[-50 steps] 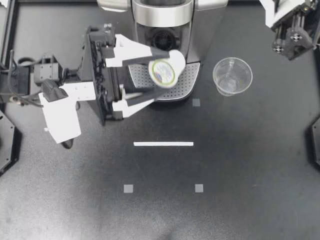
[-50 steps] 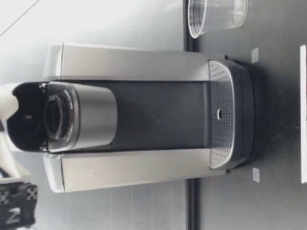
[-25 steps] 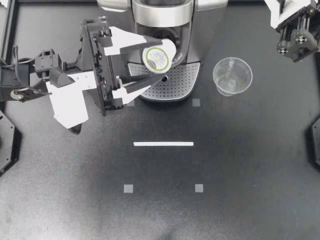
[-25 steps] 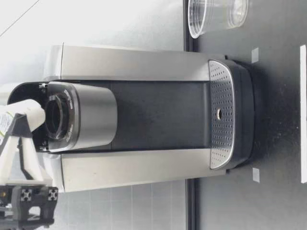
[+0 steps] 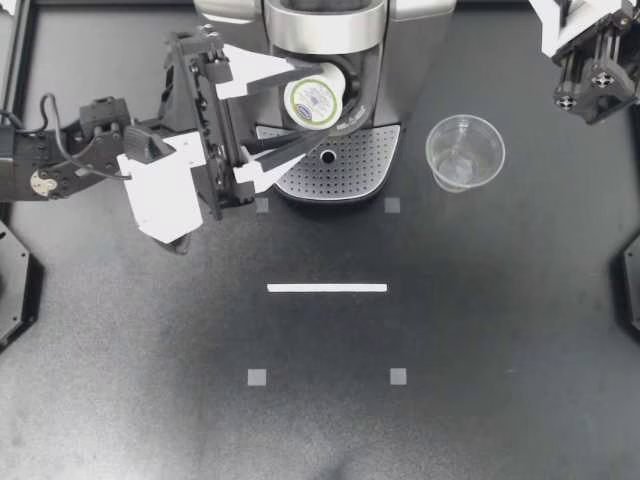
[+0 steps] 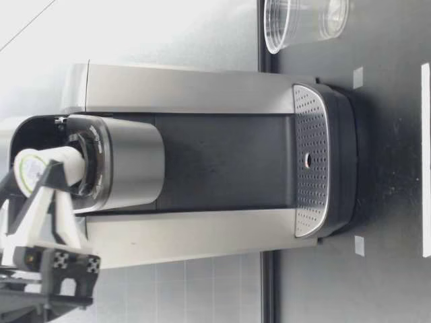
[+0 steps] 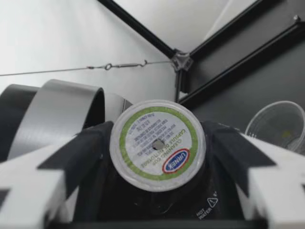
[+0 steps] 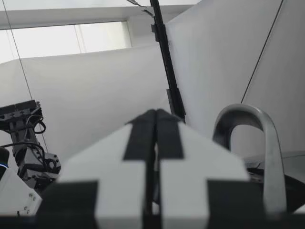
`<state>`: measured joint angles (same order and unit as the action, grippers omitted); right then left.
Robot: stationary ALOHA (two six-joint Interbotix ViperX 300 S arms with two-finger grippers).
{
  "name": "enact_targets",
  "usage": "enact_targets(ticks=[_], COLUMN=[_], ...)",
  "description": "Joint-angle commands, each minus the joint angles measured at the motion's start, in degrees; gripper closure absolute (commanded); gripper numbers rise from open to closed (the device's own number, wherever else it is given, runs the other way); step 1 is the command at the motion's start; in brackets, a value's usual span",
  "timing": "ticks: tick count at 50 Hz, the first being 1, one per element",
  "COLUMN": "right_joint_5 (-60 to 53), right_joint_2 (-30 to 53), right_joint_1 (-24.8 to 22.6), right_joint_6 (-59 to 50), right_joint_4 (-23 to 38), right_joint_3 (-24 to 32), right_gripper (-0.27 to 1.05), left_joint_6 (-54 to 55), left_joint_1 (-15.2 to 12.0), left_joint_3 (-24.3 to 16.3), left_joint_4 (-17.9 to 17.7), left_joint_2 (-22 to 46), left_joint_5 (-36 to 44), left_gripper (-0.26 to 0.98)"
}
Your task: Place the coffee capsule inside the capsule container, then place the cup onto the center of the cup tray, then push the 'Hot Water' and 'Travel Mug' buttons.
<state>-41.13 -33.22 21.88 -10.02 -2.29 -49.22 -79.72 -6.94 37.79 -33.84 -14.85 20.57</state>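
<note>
Gripping the capsule (image 5: 313, 100) from two sides in left gripper (image 5: 312, 104), foil lid up, right over the container (image 5: 347, 88) at the head of the machine (image 5: 325, 30). Seen in the low view with its lower end just entering the container's mouth and most of its body above the rim; not seated, not let go. Judged midway through step one. Keeping right gripper (image 5: 588, 72) clenched on nothing at the far right corner, well apart from everything. Left to do: drop the capsule in, shift the cup (image 5: 465, 152) from the table beside the machine onto the bare tray (image 5: 372, 165), then press the two buttons, not made out in any view
</note>
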Motion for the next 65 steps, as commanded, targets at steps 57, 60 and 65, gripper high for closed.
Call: enact_targets(ticks=[57, 60, 65], right_joint_5=[6.06, 10.72, 20.04], right_joint_2=[1.14, 1.23, 1.32], right_joint_1=[1.76, 2.99, 4.83], right_joint_6=[-0.09, -0.09, -0.09], right_joint_4=[-0.79, -0.79, -0.7], right_joint_3=[2.55, 4.04, 7.21], right_gripper=[0.68, 0.68, 0.68], left_joint_6=[10.28, 14.06, 22.41], left_joint_1=[10.63, 11.78, 13.36], left_joint_3=[2.37, 3.08, 4.31], left_joint_4=[-6.15, -7.12, -7.38], left_joint_2=[-0.53, -0.18, 0.53], left_joint_5=[3.69, 3.6, 2.81], left_gripper=[-0.02, -0.02, -0.02])
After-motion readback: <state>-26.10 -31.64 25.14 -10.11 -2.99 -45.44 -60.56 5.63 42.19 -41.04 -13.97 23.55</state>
